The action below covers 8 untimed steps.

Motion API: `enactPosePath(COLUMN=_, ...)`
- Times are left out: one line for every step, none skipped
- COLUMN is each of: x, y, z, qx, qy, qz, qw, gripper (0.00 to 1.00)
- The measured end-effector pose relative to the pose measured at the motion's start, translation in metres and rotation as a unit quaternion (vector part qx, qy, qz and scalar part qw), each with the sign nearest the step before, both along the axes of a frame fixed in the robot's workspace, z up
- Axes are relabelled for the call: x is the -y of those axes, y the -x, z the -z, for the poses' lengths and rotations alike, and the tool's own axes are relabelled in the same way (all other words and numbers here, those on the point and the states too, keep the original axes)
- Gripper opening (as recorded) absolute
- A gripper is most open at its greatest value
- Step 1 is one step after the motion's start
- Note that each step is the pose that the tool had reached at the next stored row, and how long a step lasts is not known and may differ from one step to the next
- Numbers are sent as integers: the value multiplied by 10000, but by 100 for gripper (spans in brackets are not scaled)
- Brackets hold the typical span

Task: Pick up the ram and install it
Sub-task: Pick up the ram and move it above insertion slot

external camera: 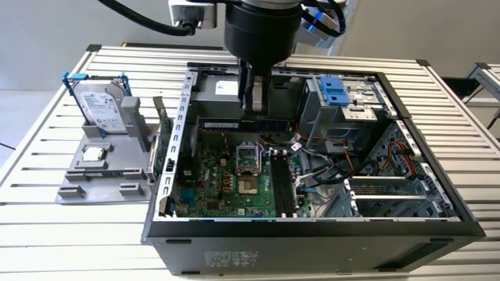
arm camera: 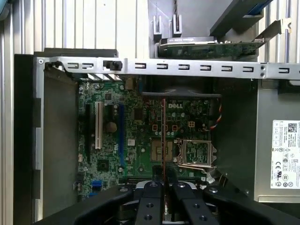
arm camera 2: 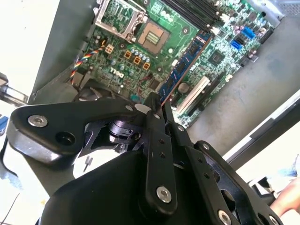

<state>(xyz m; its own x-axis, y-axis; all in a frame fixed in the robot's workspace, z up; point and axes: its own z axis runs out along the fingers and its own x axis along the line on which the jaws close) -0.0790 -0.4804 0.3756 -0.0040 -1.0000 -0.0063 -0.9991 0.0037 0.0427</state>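
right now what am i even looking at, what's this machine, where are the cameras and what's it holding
It is one robot arm with a gripper, reaching down over an open computer case on a slatted table. The exterior view looks on from off the arm. Both wrist views ride on the arm and look past the gripper at the motherboard. The gripper is shut on the ram, a long narrow stick, held over the motherboard. On the exterior view's left, a grey holder carries a hard drive and a card.
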Motion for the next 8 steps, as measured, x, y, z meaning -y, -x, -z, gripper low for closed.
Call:
enactPosePath(x=0, y=-17, z=0, qx=-1, qy=0, qz=0, qw=10000, gripper=0)
enactPosePath(x=0, y=-35, z=0, qx=-1, qy=0, qz=0, qw=10000, gripper=0)
enactPosePath(x=0, y=-52, z=0, qx=-1, qy=0, qz=0, qw=10000, gripper=0)
enactPosePath(x=0, y=-70, z=0, qx=-2, qy=0, qz=0, qw=10000, gripper=0)
enactPosePath(x=0, y=-88, z=0, qx=-2, qy=0, qz=0, qw=10000, gripper=0)
enactPosePath(x=0, y=-104, z=0, qx=-2, qy=0, qz=0, qw=10000, gripper=0)
enactPosePath(x=0, y=-118, z=0, qx=-2, qy=0, qz=0, qw=10000, gripper=0)
enactPosePath(x=0, y=-132, z=0, qx=-2, qy=0, qz=0, qw=10000, gripper=0)
